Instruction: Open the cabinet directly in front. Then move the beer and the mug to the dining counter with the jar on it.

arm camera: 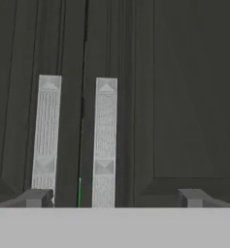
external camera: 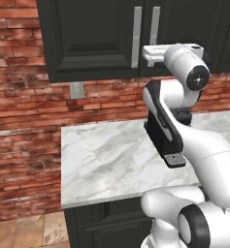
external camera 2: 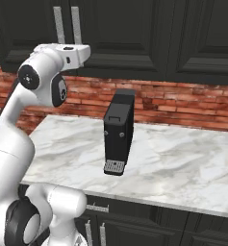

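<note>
The black wall cabinet (external camera: pixel 94 38) hangs over the worktop with both raised-panel doors shut (external camera 2: pixel 134 33). Its two silver bar handles (external camera: pixel 136 36) stand side by side at the door seam. In the hand view the left handle (arm camera: pixel 46 135) and the right handle (arm camera: pixel 105 140) rise just ahead. My gripper (arm camera: pixel 115 198) is open, level with the handles' lower ends and a little short of the doors, with nothing between its fingertips (arm camera: pixel 36 197). The right handle lies ahead of the fingertips. The beer, the mug, the jar and the dining counter are out of view.
A short marble worktop (external camera: pixel 102 160) runs against the red brick wall (external camera: pixel 19 106). A black boxy appliance (external camera 2: pixel 119 139) stands on it below the hand. A grey wall outlet (external camera: pixel 76 89) sits under the cabinet's left end. Black base cabinets (external camera 2: pixel 149 226) are below.
</note>
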Controlling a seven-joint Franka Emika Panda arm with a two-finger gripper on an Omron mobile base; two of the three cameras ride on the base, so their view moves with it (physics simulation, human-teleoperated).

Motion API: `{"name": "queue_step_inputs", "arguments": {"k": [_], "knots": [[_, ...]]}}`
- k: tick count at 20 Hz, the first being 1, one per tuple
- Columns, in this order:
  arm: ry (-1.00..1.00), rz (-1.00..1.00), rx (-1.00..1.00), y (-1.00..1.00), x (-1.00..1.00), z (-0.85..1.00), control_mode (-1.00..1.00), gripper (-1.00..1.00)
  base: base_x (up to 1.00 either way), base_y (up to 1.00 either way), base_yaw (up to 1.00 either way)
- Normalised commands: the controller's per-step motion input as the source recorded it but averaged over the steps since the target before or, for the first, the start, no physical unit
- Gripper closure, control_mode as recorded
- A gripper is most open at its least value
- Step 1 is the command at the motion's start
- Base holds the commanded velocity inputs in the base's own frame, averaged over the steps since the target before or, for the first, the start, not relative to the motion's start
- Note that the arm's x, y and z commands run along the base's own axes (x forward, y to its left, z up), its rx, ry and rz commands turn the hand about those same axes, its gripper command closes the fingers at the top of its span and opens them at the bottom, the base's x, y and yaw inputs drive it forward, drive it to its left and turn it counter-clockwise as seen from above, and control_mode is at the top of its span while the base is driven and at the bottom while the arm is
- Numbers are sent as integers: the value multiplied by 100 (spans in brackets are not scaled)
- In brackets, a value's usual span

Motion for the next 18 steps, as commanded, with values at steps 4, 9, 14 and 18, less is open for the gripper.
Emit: {"name": "queue_step_inputs", "arguments": {"k": [4, 9, 14, 18], "knots": [[2, 0, 0, -7, 87, -6, -100, -100, 0, 0, 0], [1, 0, 0, -2, 95, -14, -100, -100, 0, 0, 0], [1, 0, 1, -1, 94, -17, -100, -100, 0, 0, 0], [0, 0, 0, -1, 100, -17, -100, -100, 0, 0, 0]]}}
